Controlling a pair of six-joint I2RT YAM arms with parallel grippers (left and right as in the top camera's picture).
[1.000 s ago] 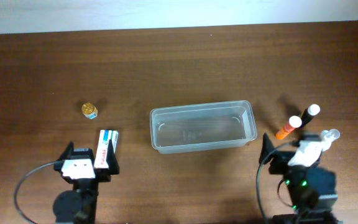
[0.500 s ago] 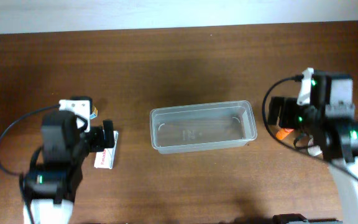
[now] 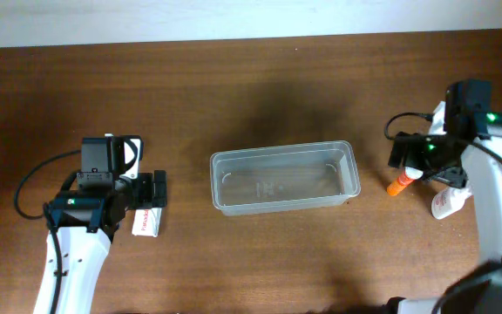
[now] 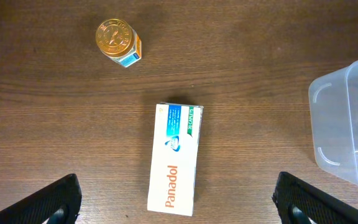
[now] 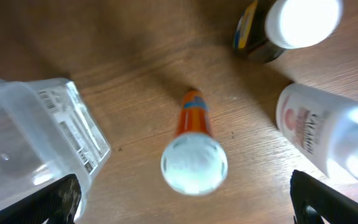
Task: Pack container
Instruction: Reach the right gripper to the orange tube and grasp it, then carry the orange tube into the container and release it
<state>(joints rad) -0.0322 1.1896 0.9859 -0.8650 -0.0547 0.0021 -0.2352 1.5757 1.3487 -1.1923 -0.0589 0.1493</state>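
- The container (image 3: 312, 179) sits open side up at the middle of the bench (image 3: 234, 87), long side running left to right.
- The left gripper (image 3: 153, 194) hangs to the left of the container, jaws spread wide and holding nothing.
- Straight below it a white and blue Panadol box (image 4: 176, 158) lies flat on the wood, well apart from the container.
- A small jar with a gold lid (image 4: 118, 40) stands beyond the box, not touching it.
- On the other side, the right gripper (image 3: 417, 155) is just off the container's right end, jaws wide apart and holding nothing.
- Under it an orange tube (image 5: 192, 118) with a white cap stands upright.
- A white bottle (image 5: 319, 134) lies just beside the tube, and a dark bottle with a white cap (image 5: 300, 22) stands close by.
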